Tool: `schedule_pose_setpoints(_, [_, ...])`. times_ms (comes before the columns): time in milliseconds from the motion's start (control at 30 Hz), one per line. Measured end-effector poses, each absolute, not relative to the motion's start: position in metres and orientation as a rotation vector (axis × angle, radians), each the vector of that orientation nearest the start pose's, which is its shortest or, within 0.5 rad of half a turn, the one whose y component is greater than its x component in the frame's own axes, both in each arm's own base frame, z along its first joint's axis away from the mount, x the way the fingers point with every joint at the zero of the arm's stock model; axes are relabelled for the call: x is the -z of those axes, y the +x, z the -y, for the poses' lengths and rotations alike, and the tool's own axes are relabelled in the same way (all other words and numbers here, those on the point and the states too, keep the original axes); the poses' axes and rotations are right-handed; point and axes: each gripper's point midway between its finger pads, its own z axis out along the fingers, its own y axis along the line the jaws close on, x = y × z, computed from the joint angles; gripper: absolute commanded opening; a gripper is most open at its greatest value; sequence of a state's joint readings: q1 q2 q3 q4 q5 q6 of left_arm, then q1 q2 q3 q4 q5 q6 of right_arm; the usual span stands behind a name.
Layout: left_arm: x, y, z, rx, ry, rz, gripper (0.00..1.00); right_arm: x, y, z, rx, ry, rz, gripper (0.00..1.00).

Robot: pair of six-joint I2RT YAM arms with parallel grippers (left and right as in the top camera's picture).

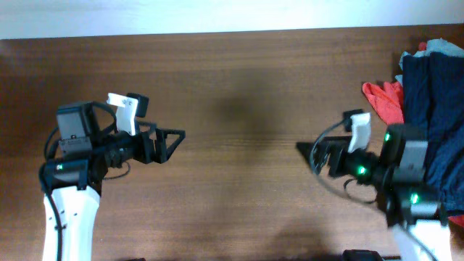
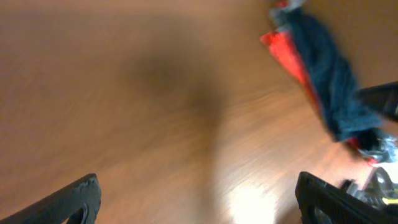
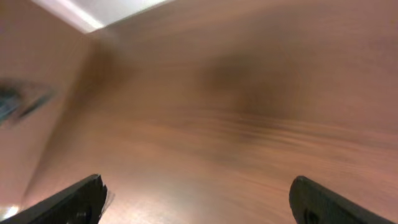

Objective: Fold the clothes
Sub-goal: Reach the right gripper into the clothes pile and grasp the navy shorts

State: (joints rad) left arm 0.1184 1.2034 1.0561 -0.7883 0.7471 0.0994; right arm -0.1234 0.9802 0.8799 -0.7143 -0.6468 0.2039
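Observation:
The clothes lie in a pile at the table's right edge: a dark navy-blue garment (image 1: pixel 433 109) on top, a red piece (image 1: pixel 384 98) sticking out to its left and a light grey piece (image 1: pixel 442 48) at the back. The pile also shows blurred in the left wrist view, navy (image 2: pixel 326 74) over red (image 2: pixel 287 53). My left gripper (image 1: pixel 176 138) is open and empty over bare table at the left, pointing right. My right gripper (image 1: pixel 304 151) is open and empty, pointing left, its arm beside the pile. Both wrist views (image 2: pixel 199 199) (image 3: pixel 199 199) show wide-apart fingers with nothing between them.
The brown wooden table (image 1: pixel 239 94) stretches between the two arms. Its far edge meets a white wall (image 1: pixel 217 14). The right arm's body (image 1: pixel 406 167) stands close against the clothes pile.

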Motion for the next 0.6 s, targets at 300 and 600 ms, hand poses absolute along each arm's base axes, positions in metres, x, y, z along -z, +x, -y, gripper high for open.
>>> schedule_pose_setpoints(300, [-0.222,0.31,0.063,0.622,0.232,-2.392,1.0,-0.207,0.324,0.125,-0.333,0.89,-2.419,0.99])
schedule_pose_setpoints(600, [-0.212,0.3,0.059,0.599,0.201,-2.462,1.0,-0.09,0.238,0.264,0.192,1.691,-2.46,0.87])
